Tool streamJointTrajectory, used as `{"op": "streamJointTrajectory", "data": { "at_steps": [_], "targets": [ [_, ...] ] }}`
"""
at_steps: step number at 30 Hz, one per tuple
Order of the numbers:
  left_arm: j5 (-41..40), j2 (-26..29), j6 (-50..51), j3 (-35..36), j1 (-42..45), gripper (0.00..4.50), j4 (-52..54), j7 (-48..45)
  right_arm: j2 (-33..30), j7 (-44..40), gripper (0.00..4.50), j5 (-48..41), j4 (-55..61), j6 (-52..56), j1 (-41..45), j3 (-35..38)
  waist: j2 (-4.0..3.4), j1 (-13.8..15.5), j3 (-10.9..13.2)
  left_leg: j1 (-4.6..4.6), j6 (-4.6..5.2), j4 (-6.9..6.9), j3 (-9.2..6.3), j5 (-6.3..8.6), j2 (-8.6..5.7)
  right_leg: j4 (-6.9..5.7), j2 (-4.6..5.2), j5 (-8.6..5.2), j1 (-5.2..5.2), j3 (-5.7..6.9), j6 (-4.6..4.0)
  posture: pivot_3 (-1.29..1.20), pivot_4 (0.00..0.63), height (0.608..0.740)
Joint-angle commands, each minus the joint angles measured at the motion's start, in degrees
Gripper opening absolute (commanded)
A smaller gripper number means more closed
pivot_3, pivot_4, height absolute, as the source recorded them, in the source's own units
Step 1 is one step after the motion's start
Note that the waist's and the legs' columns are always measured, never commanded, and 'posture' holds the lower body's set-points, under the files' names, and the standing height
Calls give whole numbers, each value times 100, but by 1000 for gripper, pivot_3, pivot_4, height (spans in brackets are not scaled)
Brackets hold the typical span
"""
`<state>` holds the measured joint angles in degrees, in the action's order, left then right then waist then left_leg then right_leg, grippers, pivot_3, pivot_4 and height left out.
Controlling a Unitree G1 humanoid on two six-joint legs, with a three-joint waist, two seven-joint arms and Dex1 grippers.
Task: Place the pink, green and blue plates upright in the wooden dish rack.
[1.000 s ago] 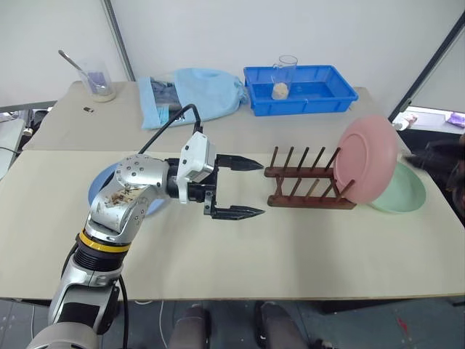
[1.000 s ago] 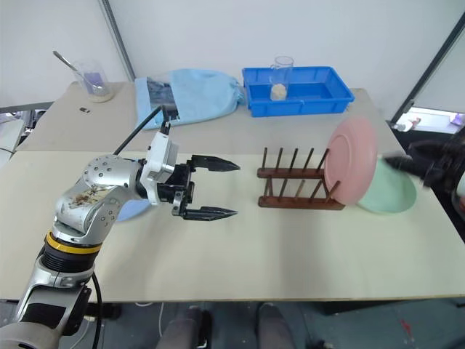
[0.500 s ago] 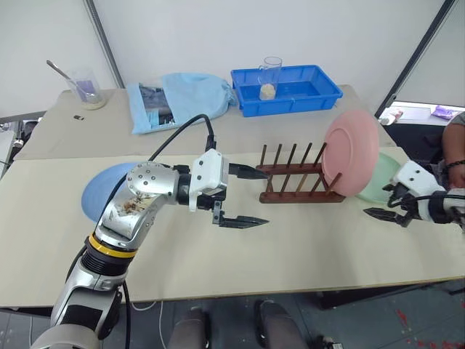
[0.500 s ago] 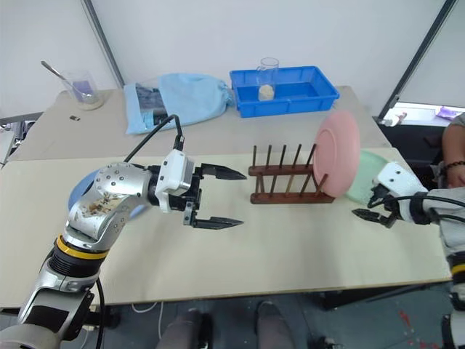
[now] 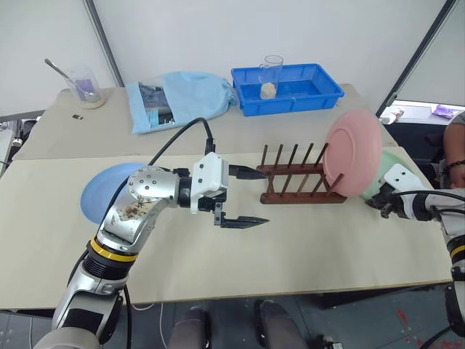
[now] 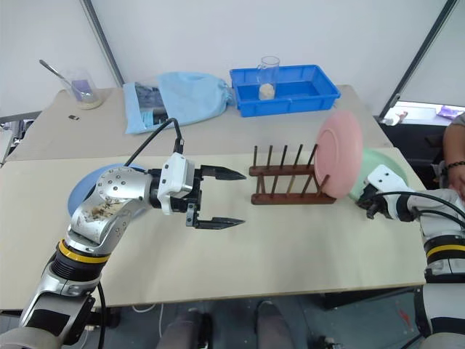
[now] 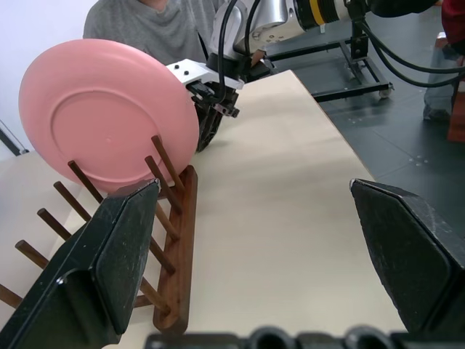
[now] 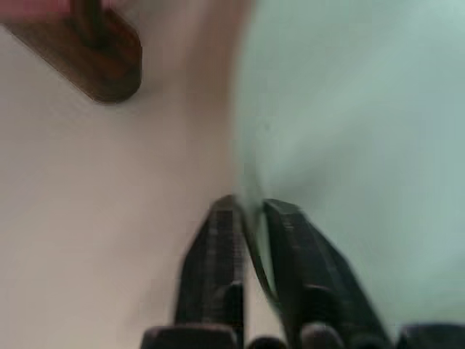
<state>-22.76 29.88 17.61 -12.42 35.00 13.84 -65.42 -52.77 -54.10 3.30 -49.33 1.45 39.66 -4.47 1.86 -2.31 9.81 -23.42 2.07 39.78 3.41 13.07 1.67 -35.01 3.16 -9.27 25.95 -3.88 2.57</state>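
Note:
The pink plate (image 5: pixel 354 153) stands upright at the right end of the wooden dish rack (image 5: pixel 299 182). Just behind it to the right lies the green plate (image 6: pixel 373 158), and my right gripper (image 8: pixel 251 211) is shut on its near rim, as the right wrist view shows with the green plate (image 8: pixel 363 131) between the fingers. The blue plate (image 5: pixel 100 193) lies flat on the table at the left, partly hidden by my left arm. My left gripper (image 5: pixel 251 196) hovers open and empty left of the rack, pointing at it.
A bright-blue tray (image 5: pixel 314 89) holding a glass (image 5: pixel 272 76) stands at the back. A light-blue cloth bag (image 5: pixel 182 98) and a beaker with a spoon (image 5: pixel 85 87) lie back left. A person (image 5: pixel 454 153) sits at the right edge.
My right gripper came in low from the right, reached the green plate's rim and shut on it. The left arm stayed put. The head camera shifted early on.

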Motion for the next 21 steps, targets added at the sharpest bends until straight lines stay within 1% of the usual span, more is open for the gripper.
{"op": "streamJointTrajectory", "data": {
  "at_steps": [1, 4, 7, 11, 13, 14, 16, 19, 21],
  "targets": [
    [-27, 41, -36, 105, 30, 4500, 173, 44, -143, 0, 35, -46, 73, -57, -90, 206, 1, 14, 0, 10, 0, 0, -4, 0, 1, 1, -4, 0, -13, 0, 0, 0, 150, 720],
    [-39, 40, -38, 136, 64, 4500, 130, 57, -341, -90, 35, -172, 410, 27, -221, 418, 1, 16, 0, 16, 0, 0, -4, 0, 0, 3, -2, -1, -23, -1, 0, 0, 150, 720],
    [-95, 48, 20, 214, 66, 4500, 122, 104, -668, -12, 35, -269, 873, 124, -406, 743, 0, 24, 1, 12, 0, -1, -2, 0, -4, 5, 2, -3, -19, -2, 2, 0, 150, 720],
    [-116, 112, 48, 303, 21, 4500, 122, 138, -1081, 356, 35, -365, 1594, 216, -525, 1252, -1, 1, 1, 8, 0, -4, 1, 1, -5, 6, 3, -4, -12, -6, 5, 0, 150, 720],
    [-147, 131, 84, 352, 8, 4500, 135, 168, -1149, 730, 35, -397, 1956, 293, -362, 1524, -1, -37, 1, 11, 0, -5, 5, 1, -1, 4, 2, -4, -10, -7, 4, 0, 150, 720],
    [-167, 134, 106, 376, 10, 4500, 142, 183, -1122, 855, 35, -479, 2147, 401, -264, 1655, -1, -51, 1, 13, 0, -5, 8, 1, 0, 1, 1, -4, -8, -8, 4, 0, 150, 720],
    [-308, 119, 225, 473, 18, 4500, 187, 208, -889, 949, 35, -899, 2892, 665, 38, 1936, -1, -89, 1, 18, 0, -5, 10, 0, 3, -2, -2, -2, -7, -10, 4, 0, 150, 720],
    [-655, 197, 575, 637, -5, 4500, 383, 217, -429, 1010, 35, -1672, 3989, 1278, 392, 2213, -1, -160, 1, 21, 0, -4, 4, 0, 12, -9, -14, 0, -3, -13, 3, 0, 150, 720],
    [-697, 295, 655, 714, -33, 4500, 445, 231, -146, 1123, 35, -2164, 4578, 1776, 579, 2357, -1, -145, 1, 21, 0, -4, -6, 0, 21, -12, -29, 0, -4, -13, 2, 0, 150, 720]
  ]
}}
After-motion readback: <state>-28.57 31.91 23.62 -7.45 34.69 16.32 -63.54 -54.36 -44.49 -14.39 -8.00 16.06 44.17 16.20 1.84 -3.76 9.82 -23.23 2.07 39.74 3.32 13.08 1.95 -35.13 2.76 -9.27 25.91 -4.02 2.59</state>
